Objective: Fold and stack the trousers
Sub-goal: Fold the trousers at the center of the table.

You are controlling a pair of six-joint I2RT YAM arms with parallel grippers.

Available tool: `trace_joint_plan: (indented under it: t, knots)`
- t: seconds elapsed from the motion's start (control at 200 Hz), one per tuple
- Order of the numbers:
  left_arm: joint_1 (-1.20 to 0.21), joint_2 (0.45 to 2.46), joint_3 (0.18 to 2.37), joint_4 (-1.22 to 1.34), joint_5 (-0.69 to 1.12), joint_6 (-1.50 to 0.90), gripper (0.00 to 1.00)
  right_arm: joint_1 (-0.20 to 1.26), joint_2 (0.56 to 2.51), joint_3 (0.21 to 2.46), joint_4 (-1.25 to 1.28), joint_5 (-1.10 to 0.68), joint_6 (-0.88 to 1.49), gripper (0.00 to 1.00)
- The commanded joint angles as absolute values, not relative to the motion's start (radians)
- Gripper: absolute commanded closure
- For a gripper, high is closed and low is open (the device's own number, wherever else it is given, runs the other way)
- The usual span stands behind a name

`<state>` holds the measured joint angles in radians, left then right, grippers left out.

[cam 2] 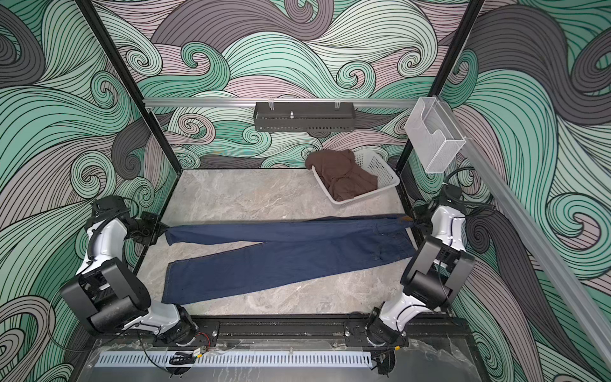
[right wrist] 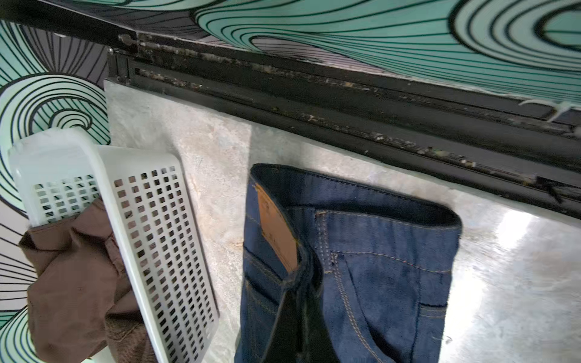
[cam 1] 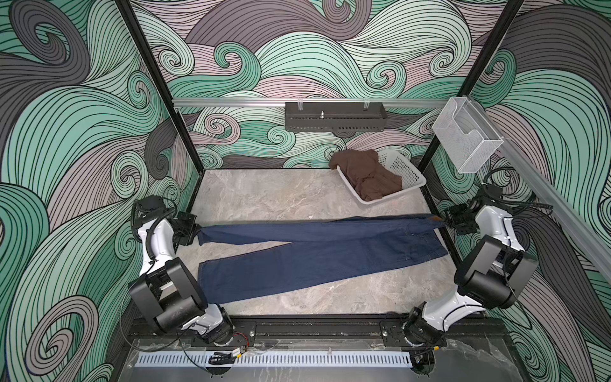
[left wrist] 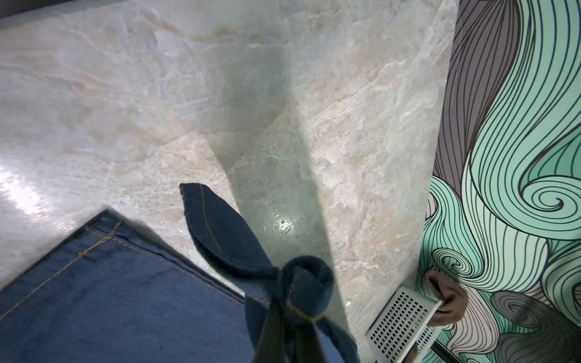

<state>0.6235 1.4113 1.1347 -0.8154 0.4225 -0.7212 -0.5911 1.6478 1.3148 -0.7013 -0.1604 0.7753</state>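
You seem mid leg-onto-leg fold; your left tool (cam 1: 195, 231) clamps the dark navy denim trousers (cam 1: 314, 261) at the far hem, right tool (cam 1: 444, 222) at the waistband; next, lay that leg nearward evenly.

Dark navy jeans (cam 1: 317, 254), orange-brown stitching & tan waist patch, spread L-R across table (cam 1: 264, 195): waist at R edge, near leg flat toward front-L corner, far leg taut, cuff lifted at L edge.

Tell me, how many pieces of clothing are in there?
2. The navy jeans stretch across the middle of the table; a brown garment is bundled in the white basket at the back right. More could be hidden beneath it.
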Motion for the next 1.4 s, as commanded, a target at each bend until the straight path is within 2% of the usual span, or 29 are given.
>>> trace_joint_plan:
  t: [0.0, 0.4, 0.866, 1.081, 1.396]
  knots:
    - [0.654, 1.334, 1.109, -0.838, 0.358, -0.685, 1.0, -0.61, 1.599, 1.291, -0.683, -0.053, 0.759, 1.0]
    - [0.723, 1.093, 0.903, -0.89, 0.252, -0.717, 1.0, -0.616, 1.549, 1.187, -0.683, 0.083, 0.796, 1.0]
    - [0.727, 0.994, 0.695, -0.882, 0.177, -0.769, 1.0, -0.617, 1.471, 1.064, -0.681, 0.2, 0.845, 1.0]
    - [0.726, 0.923, 0.69, -0.903, 0.126, -0.788, 1.0, -0.616, 1.434, 1.007, -0.681, 0.245, 0.864, 1.0]
    - [0.726, 0.909, 0.685, -0.92, 0.106, -0.812, 1.0, -0.616, 1.408, 0.969, -0.691, 0.291, 0.885, 0.92]
